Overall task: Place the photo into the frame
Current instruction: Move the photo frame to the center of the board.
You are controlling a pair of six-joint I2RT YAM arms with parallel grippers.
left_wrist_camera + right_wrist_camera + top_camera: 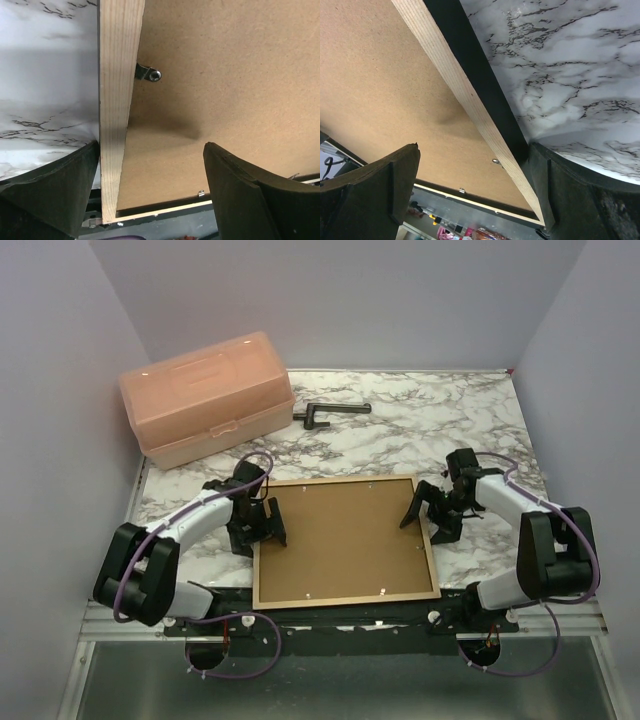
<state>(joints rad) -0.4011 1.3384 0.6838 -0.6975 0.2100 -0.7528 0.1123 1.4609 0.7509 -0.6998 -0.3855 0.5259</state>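
Observation:
The frame (346, 596) lies flat at the front edge of the marble table, tan wood edge up, with the brown backing board (345, 538) filling it. The photo is hidden. My left gripper (262, 523) is open, its fingers either side of the frame's left edge (116, 100), one finger (60, 185) over the table and the other (245, 190) over the board (225, 75). My right gripper (428, 515) is open, its fingers either side of the frame's right edge (465, 90), which is black on its outer side. Small metal clips (150, 74) hold the board.
A peach plastic toolbox (205, 398) stands at the back left. A black L-shaped tool (330, 412) lies behind the frame. Pale walls close in the table on three sides. The black base rail (340, 618) runs along the near edge.

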